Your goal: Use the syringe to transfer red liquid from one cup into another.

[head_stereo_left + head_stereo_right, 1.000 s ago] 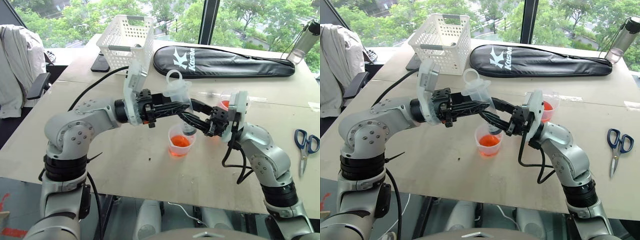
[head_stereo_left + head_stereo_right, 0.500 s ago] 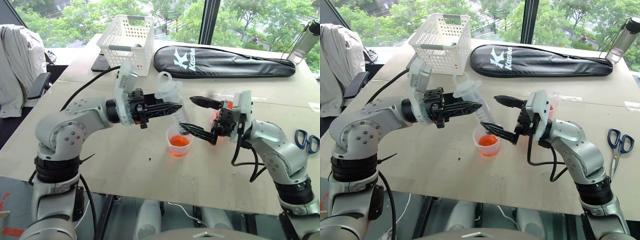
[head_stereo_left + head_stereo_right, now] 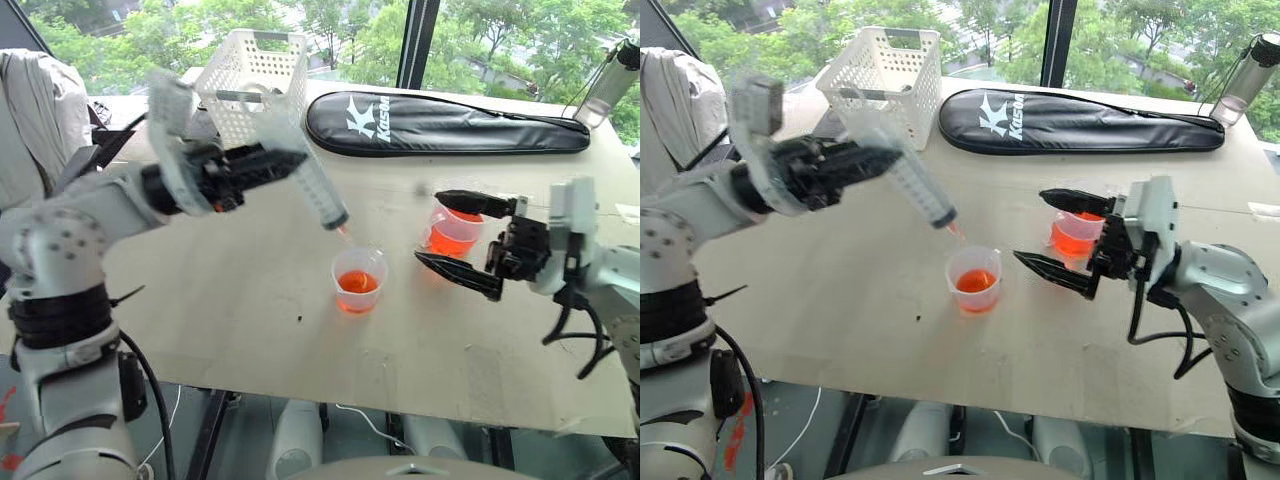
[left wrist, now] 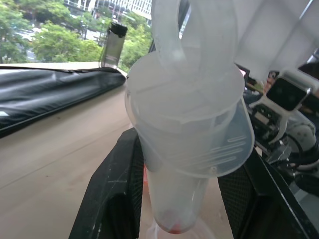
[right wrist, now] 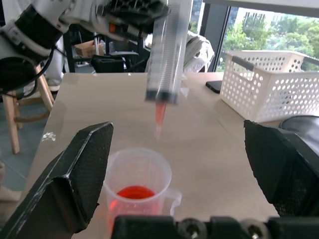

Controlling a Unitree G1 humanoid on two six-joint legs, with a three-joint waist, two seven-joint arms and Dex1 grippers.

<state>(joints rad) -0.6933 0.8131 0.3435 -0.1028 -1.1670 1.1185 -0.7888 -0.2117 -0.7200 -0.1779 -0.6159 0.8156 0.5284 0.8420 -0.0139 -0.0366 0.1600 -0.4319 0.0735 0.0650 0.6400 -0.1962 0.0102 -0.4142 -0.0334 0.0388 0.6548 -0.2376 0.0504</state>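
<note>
My left gripper (image 3: 272, 166) is shut on the syringe (image 3: 312, 192), a clear barrel with printed marks. It is held tilted, and its narrow tip (image 5: 158, 117) shows red inside. The tip hangs above and to the left of the handled cup (image 3: 358, 281), which stands mid-table with red liquid (image 3: 974, 281) in its bottom. The other cup (image 3: 452, 232), also holding red liquid, stands to the right. My right gripper (image 3: 427, 227) is wide open and points left, with the other cup seen between its fingers (image 3: 470, 201). It touches neither cup. The syringe (image 4: 189, 124) looms close in the left wrist view.
A white basket (image 3: 256, 78) and a dark phone (image 3: 200, 126) lie at the back left. A long black racket bag (image 3: 445, 122) lies across the back, with a bottle (image 3: 612, 82) at the far right. A chair with a grey jacket (image 3: 30, 110) stands off the table's left.
My right gripper opened and drew away to the right of the syringe. My left gripper carried the syringe up and to the left, lifting its tip out of the handled cup.
</note>
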